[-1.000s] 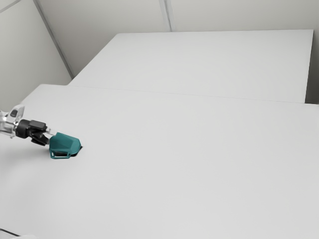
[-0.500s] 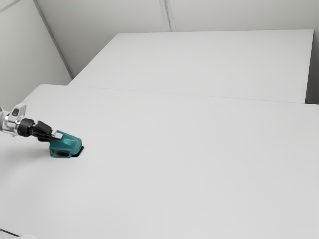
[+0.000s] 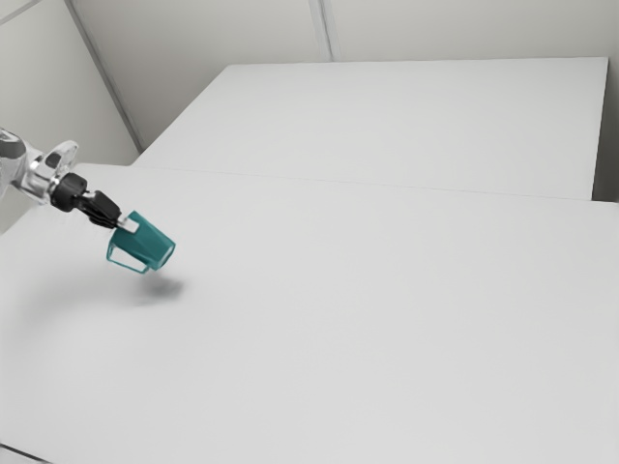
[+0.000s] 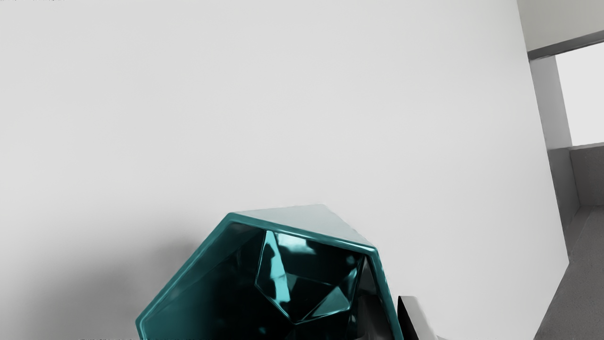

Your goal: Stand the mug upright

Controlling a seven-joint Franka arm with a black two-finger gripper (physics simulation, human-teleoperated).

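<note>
In the exterior view my gripper (image 3: 124,223) holds the teal mug (image 3: 148,244) by its rim, above the table. The mug hangs tilted, its mouth toward my hand, its base angled down toward the exterior view's right, its handle on the lower left side. A shadow lies on the table below it. Looking into the open mouth of the mug (image 4: 226,283) in the wrist view, I see one finger inside and one outside the wall, with the gripper (image 4: 389,314) shut on that wall.
The white table (image 3: 368,319) spreads out beneath the mug. Behind it is another white surface (image 3: 387,126), with pale walls beyond. A dark cable (image 3: 24,453) shows at the exterior view's lower left corner.
My gripper closed on the mug's rim and lifted it off the table, moving up and slightly toward the exterior view's right. The mug went from lying down to hanging tilted.
</note>
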